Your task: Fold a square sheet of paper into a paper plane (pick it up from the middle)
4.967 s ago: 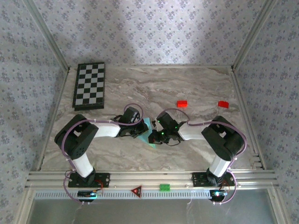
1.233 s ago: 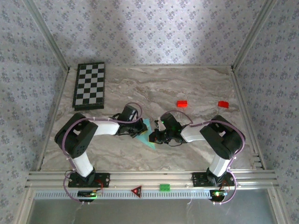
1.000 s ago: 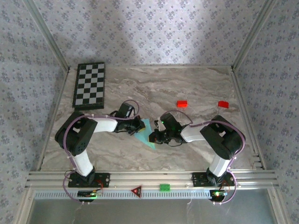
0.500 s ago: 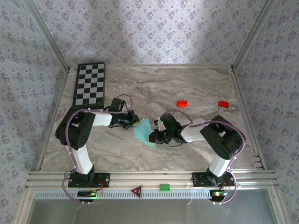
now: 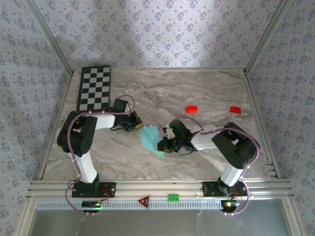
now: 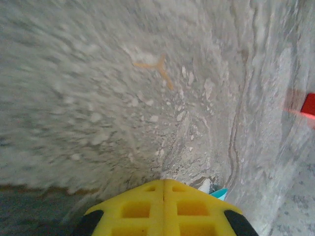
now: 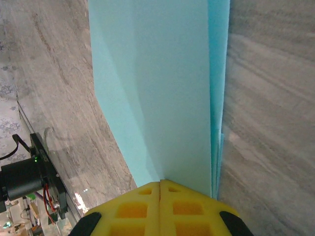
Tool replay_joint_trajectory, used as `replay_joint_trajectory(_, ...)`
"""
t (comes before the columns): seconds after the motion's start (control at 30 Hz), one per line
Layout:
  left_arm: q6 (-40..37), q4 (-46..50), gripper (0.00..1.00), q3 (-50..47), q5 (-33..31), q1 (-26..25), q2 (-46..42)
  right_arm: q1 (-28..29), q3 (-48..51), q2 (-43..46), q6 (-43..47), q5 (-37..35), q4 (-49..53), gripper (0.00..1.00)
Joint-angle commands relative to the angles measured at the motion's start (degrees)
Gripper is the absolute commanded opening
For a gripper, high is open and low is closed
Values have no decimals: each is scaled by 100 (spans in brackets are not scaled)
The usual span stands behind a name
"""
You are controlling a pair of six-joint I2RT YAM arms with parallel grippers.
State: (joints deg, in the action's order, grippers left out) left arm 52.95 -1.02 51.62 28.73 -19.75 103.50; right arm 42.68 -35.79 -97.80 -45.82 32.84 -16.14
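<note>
Flat on the grey marbled bench, near its middle and between the two arms: the light cyan-blue folded paper plane, long, narrow, slanted, its lower end tapering to a point. From the right wrist, seen as a broad pale sheet with a soft crease down it and stacked layers along the right edge.

At the right side of the paper plane, the right claw: closed, yellow fingers flush together, tips meeting the paper at its near end. Pinching or merely pressing down: cannot tell.

Just beside the upper left corner of the paper plane, the left claw: closed too, yellow fingers pressed together with nothing between, over bare marble. At the lower right of those fingers in the left wrist view, a sliver of the cyan paper.

Further off: a black-and-white chessboard at the far left corner; a small red block behind the paper, well apart from it; a second red block further right, near the right edge of the bench. On the aluminium rail at the front, a green block and a red triangle.
</note>
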Motion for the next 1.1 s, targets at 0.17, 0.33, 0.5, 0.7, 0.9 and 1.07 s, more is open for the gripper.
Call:
replay_joint_trajectory(0.17,-121,317,3,-250,-495,-396,-1280,34,183,-219,195,-291,1362,0)
replay_joint_trajectory(0.33,-14,-175,2,-528,-441,-1203,-1067,39,187,-178,175,-317,1354,0)
replay_joint_trajectory(0.5,49,-397,0,-543,-483,-1667,-556,41,187,-206,122,-329,1326,0)
replay_joint_trajectory(0.7,-24,-347,0,-753,-790,-1667,-200,48,-7,-110,98,-198,1326,0)
replay_joint_trajectory(0.9,-118,-39,0,-838,-945,-1670,-134,30,-553,306,-29,-254,1527,0)
replay_joint_trajectory(1.07,-65,-132,0,-882,-927,-1664,-186,21,-1018,130,-159,-313,1409,0)
